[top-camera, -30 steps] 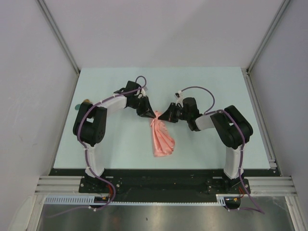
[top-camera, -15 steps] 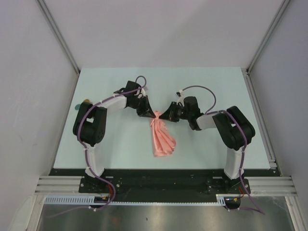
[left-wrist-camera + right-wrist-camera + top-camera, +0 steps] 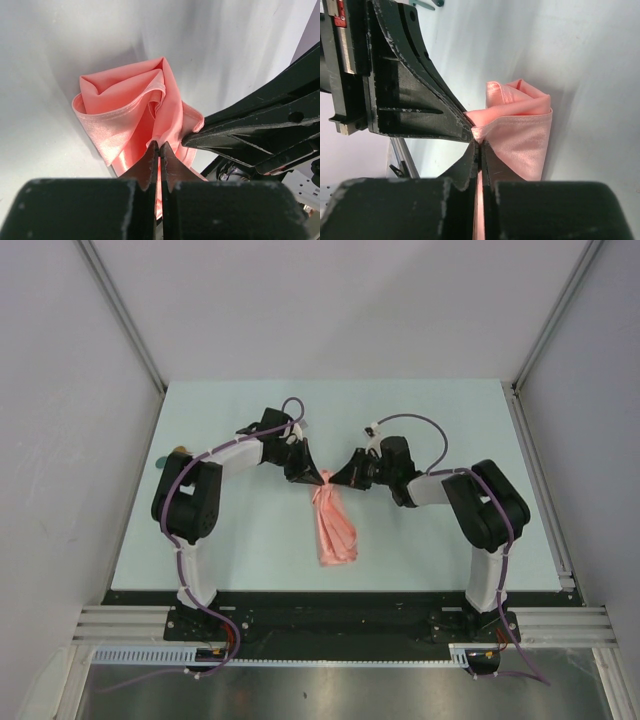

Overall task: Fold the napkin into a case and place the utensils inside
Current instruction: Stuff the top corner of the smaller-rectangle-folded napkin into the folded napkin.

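Arms angle inward, left fingers and right fingers clamped on the napkin at its far end.

A salmon-pink satin cloth napkin, bunched into a narrow strip, lies at the middle of the pale rectangular bench, its length running from 12 o'clock to 6 o'clock. Its 12 o'clock end is gathered to a point, pinched from both sides. The black two-finger left gripper reaches it from 10 o'clock and the black two-finger right gripper from 2 o'clock, their tips nearly touching. Well apart, at the bench's 9 o'clock edge, the small teal-handled utensils lie just outside the left arm.
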Motion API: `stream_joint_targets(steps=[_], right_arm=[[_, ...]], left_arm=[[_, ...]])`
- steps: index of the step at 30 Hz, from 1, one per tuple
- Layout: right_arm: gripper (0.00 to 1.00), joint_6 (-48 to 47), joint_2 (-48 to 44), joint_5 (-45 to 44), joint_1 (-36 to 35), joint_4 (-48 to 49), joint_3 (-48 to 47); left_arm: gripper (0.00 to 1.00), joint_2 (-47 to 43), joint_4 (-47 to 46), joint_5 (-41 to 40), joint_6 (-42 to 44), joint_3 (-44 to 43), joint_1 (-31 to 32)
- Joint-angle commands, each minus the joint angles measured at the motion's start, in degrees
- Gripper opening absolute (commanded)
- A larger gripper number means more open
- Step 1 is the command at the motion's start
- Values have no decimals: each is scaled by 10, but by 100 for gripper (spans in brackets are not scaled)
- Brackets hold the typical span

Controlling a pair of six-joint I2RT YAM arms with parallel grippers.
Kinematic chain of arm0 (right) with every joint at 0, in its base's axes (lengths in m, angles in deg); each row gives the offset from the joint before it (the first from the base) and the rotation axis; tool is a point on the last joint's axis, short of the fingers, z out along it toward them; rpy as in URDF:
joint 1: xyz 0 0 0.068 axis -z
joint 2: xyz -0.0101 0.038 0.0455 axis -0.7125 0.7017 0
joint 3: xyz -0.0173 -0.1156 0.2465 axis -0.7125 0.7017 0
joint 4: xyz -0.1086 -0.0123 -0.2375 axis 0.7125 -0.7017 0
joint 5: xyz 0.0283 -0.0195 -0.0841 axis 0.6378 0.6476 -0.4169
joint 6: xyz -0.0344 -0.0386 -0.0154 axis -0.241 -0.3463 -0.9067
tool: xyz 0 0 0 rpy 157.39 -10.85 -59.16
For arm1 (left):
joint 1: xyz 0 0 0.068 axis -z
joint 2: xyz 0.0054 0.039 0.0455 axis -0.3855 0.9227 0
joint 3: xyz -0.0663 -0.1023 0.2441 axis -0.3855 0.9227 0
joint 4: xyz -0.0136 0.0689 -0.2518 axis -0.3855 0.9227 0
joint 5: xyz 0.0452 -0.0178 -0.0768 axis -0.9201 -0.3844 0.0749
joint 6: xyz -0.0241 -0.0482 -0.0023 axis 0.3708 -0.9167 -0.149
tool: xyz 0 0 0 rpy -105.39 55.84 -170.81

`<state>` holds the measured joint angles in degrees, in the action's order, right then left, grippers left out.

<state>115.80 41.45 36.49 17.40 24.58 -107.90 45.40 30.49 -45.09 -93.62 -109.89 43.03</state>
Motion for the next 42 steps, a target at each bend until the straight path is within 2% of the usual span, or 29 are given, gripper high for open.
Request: stream_joint_targets(steps=[1, 8, 11, 19, 22, 23, 26, 33, 42], right_arm=[[1, 9, -6, 6, -10, 12, -32], [6, 24, 22, 13, -14, 25, -43], [9, 24, 26, 16, -13, 29, -39], [19, 25, 33, 26, -16, 44, -34], [24, 22, 33, 30, -18, 45, -37], [24, 20, 33, 31, -19, 43, -37], [29, 15, 31, 34, -24, 42, -36], [34, 14, 33, 38, -30, 51, -37], [34, 24, 42, 47, -34, 73, -31]], left_arm=[[0, -10, -11, 17, 4, -19, -1], [1, -19, -9, 18, 5, -21, -1], [6, -25, -9, 19, 3, -18, -3], [25, -41, -18, 24, -1, -5, -10], [34, -43, -26, 31, -7, 1, -12], [40, -45, -27, 34, -8, 2, -13], [45, -50, -29, 35, -9, 1, -14], [50, -57, -28, 34, -12, 1, -16], [57, -69, -30, 39, -16, 5, -24]])
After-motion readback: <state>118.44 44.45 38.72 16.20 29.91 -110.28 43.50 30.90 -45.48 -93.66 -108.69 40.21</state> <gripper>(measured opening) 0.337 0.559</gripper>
